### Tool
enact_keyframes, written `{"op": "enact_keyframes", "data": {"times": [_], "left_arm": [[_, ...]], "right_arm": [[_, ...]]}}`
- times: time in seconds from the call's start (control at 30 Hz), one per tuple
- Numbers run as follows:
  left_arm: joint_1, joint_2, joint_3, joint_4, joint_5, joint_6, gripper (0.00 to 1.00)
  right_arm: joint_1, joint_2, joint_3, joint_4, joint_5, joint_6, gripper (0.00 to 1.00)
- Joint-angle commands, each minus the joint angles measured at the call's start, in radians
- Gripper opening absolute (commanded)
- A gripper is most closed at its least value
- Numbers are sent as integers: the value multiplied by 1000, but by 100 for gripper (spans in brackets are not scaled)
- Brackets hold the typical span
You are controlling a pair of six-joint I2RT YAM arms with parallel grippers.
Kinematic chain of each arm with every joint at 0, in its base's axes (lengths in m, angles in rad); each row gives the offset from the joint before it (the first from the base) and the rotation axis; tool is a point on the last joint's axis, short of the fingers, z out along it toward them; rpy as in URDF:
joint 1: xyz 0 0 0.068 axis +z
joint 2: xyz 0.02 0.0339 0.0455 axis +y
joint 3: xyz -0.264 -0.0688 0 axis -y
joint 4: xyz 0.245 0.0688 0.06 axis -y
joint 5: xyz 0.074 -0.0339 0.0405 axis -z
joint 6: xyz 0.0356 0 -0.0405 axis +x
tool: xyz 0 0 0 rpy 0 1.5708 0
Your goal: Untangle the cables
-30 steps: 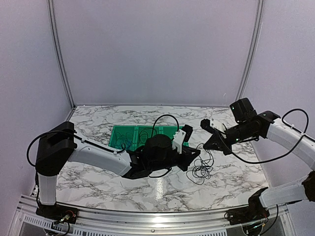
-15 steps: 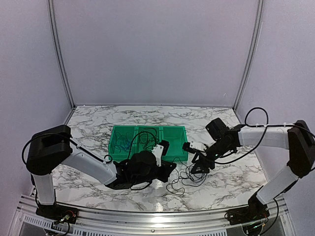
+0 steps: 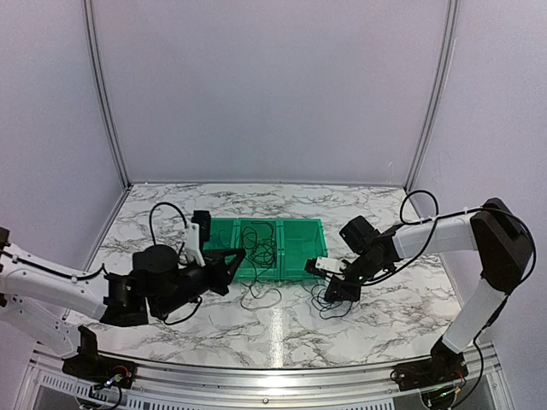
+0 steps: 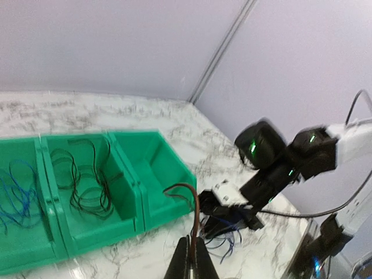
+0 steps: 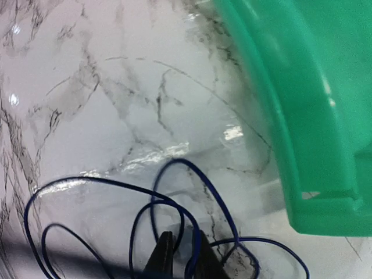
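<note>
- Across the tabletop (image 3: 171,218), the pull is best kept slow and low, away from the green bin (image 3: 295,224) so no loop snags its wall.
- The loose cables (image 3: 329,301) lie just beside the bin's right end; pinning them there while one strand slides free seems soundest.
- The left arm (image 3: 51,286) stretches high; the right arm (image 3: 436,231) reaches in, dipping to the heap.
- The left tool (image 4: 190,250) is pressed together, pinching a dark strand (image 4: 196,215).
- The right tool (image 5: 181,251) stands narrow over blue loops (image 5: 181,161); whether it pinches one I cannot tell.
</note>
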Motion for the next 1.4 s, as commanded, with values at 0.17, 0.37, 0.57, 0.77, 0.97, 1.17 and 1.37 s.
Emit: {"op": "enact_keyframes", "data": {"times": [0.17, 0.37, 0.57, 0.77, 0.97, 1.17, 1.37], "left_arm": [[-3, -523, 46, -326, -317, 335, 0], [-3, -572, 56, -374, -319, 395, 0], [-3, -459, 84, -372, -206, 381, 0], [-3, -282, 160, -349, -51, 370, 0], [-3, -117, 230, -267, 37, 358, 0], [-3, -15, 330, -174, 41, 365, 0], [-3, 47, 434, -127, 31, 389, 0]], "right_arm": [[-176, -5, -15, -72, 66, -4, 0], [-194, -102, -8, -162, 74, -61, 22], [-191, -286, 110, -340, -67, -126, 59], [-180, -351, 273, -400, -202, -113, 66], [-115, -295, 360, -307, -303, -30, 66], [-43, -239, 380, -191, -397, 19, 66], [-13, -225, 343, -82, -408, 56, 64]]}}
